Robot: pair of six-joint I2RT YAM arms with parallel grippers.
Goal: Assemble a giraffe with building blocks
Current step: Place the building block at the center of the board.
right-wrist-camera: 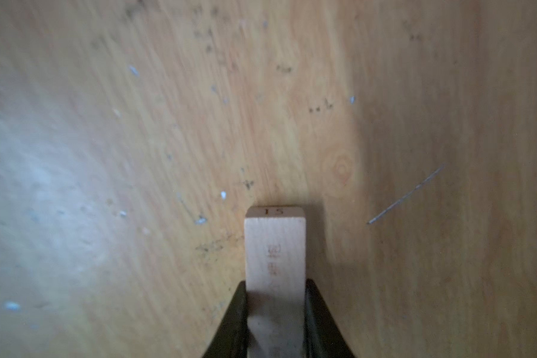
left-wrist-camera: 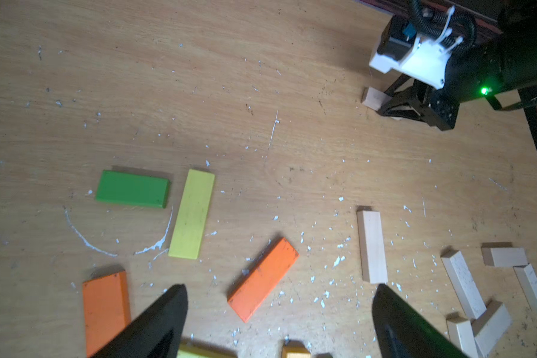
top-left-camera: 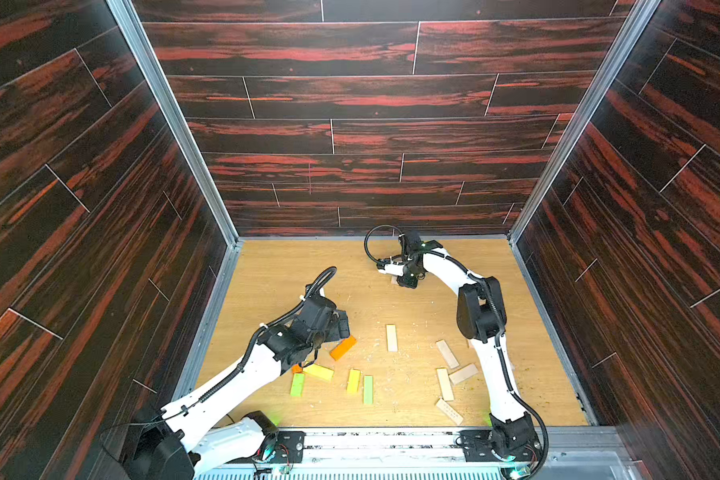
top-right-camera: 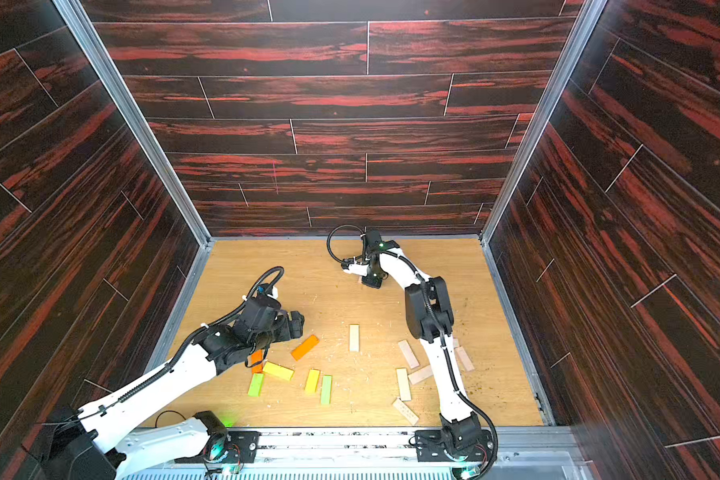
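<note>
Dark red-streaked panels (top-left-camera: 371,137) wall in a pale wooden desk (top-left-camera: 287,266). The building blocks (top-left-camera: 391,337) lie scattered over the lower part of the frame in both top views, painted ones at lower centre and plain ones to their right. Nothing is stacked yet, so we judge the giraffe barely begun.

Our right hand (right-wrist-camera: 275,285) is clenched on a pale plank (right-wrist-camera: 275,245), just below and right of the frame's centre in the top views and well apart from the rest. The plank's free end sits low at the desk; we cannot tell whether it touches. We read this as the laying of a first piece. To do it well, we lower slowly until the plank bears on the wood, keep it square, and let go only once it sits without rocking.

Our left hand (left-wrist-camera: 281,288) is released, jaws wide, hovering over an orange plank (left-wrist-camera: 262,279). That looks the likely next pick. We would turn the wrist so the jaws span its narrow width, then come straight down, clear of the yellow plank (left-wrist-camera: 192,214) nearby.
</note>
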